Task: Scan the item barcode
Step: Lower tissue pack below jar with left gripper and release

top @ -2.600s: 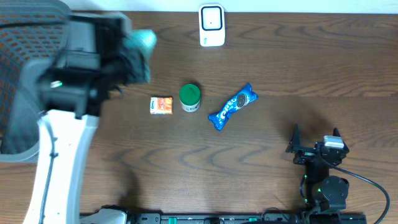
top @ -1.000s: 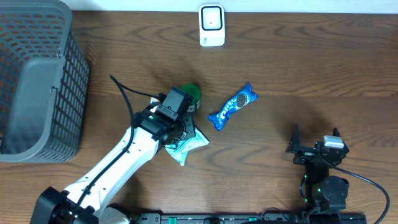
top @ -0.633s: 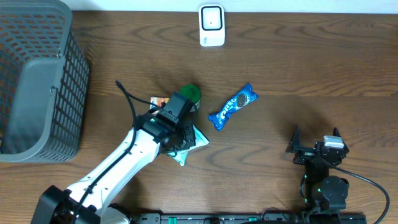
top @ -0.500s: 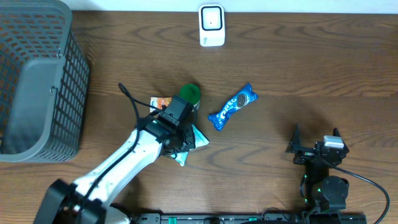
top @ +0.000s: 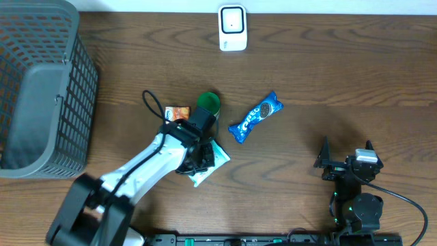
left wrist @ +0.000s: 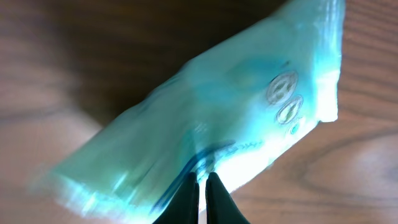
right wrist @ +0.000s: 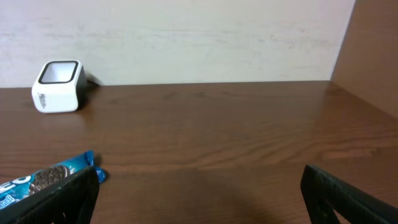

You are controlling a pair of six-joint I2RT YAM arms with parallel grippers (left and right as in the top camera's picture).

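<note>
A teal and white packet (top: 212, 161) sits low over the table's middle, and my left gripper (top: 198, 154) is shut on its edge. In the left wrist view the packet (left wrist: 236, 106) fills the frame, blurred, with the black fingertips (left wrist: 201, 186) pinched together on its lower edge. No barcode can be made out on it. The white scanner (top: 232, 27) stands at the table's far edge, also in the right wrist view as the scanner (right wrist: 57, 85). My right gripper (top: 346, 152) rests at the front right, open (right wrist: 198, 177) and empty.
A grey mesh basket (top: 41, 89) stands at the far left. A green can (top: 208, 103) and a small orange box (top: 177, 114) sit just behind the left gripper. A blue Oreo pack (top: 255, 116) lies right of the can, and this Oreo pack (right wrist: 37, 180) also shows in the right wrist view.
The left arm came down from high near the basket to the table's middle with the teal packet. Over the last second it has edged right and turned the packet.
</note>
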